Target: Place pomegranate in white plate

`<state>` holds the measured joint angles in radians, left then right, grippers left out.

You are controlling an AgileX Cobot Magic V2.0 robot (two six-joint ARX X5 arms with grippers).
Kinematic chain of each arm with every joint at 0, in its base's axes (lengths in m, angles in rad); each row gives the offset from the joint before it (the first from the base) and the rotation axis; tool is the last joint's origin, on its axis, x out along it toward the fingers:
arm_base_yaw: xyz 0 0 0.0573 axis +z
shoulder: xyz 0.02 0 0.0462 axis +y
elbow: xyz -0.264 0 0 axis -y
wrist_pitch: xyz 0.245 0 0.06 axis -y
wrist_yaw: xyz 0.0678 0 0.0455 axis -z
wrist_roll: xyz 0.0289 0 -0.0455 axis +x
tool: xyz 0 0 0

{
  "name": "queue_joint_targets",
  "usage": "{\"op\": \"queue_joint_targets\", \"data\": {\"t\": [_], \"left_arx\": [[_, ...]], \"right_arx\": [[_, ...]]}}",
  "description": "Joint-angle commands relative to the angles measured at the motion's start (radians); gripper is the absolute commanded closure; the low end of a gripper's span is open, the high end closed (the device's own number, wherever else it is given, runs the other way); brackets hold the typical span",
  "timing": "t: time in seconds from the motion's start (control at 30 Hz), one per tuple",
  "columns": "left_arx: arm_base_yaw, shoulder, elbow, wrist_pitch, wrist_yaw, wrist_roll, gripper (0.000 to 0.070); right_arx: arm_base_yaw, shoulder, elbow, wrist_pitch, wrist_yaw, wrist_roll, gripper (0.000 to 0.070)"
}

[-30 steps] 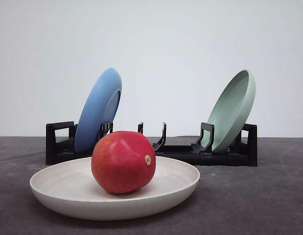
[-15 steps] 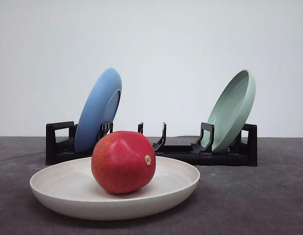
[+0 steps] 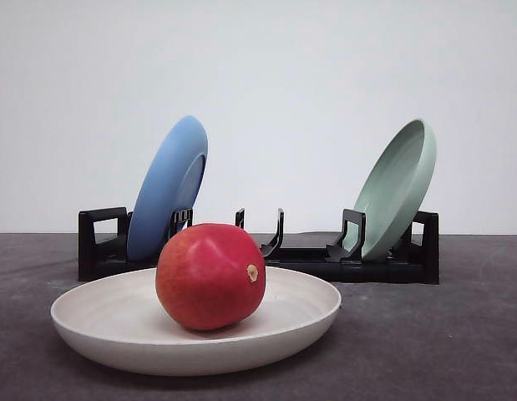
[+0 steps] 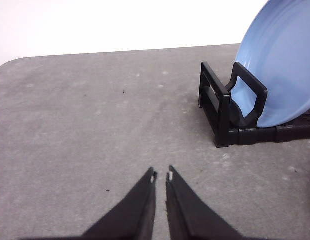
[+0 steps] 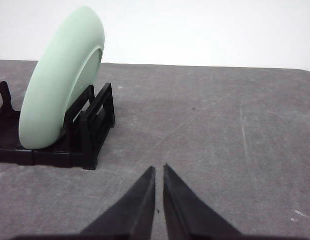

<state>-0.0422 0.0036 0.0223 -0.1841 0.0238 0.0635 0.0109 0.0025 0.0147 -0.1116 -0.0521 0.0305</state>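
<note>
Pomegranate [image 3: 210, 276]: red, roundish, tan stem spot facing the front camera; it sits inside the white plate [image 3: 99, 322], a little toward the robot's right of the plate's middle, resting on the plate floor and not touching the rim.

White plate: flat on the table [image 3: 442, 334], in front of the black rack [image 3: 342, 267].

Left pincer [image 4: 161, 176]: fingers drawn together, only a thin slit between the tips, nothing held. Ahead of it and to one side we see the rack end with the blue plate [image 4: 282, 65] leaning in it, well apart from the tips.

Right pincer [image 5: 159, 170]: fingers likewise pressed nearly together, nothing held. The green plate [image 5: 59, 80] stands in the rack ahead of it and off to the side, well apart.

Position of fruit relative to pincers: we cannot place it from the wrist views; neither pincer is touching it.

Task status: we judge placement complete, as the fruit rests in the right plate, free of any hold.

Step in hand: we judge it to be parking the arms clear.

How to do it well: keep both pincers away from the plate and rack, avoid any nudge that could roll the fruit, and leave the leaning plates undisturbed.

Risk: the fruit is round and could roll if the plate were bumped.
</note>
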Motion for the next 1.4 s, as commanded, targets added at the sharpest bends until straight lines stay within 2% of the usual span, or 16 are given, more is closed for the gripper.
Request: {"op": "queue_joint_targets", "data": {"t": [0.0, 1.37], "left_arx": [[0.000, -0.001, -0.010, -0.003, -0.001, 0.011, 0.0681], [0.000, -0.001, -0.010, -0.003, -0.001, 0.011, 0.0681]], "right_arx": [[-0.002, 0.001, -0.004, 0.013, 0.001, 0.010, 0.0676], [-0.002, 0.001, -0.004, 0.013, 0.000, 0.010, 0.0676]]}}
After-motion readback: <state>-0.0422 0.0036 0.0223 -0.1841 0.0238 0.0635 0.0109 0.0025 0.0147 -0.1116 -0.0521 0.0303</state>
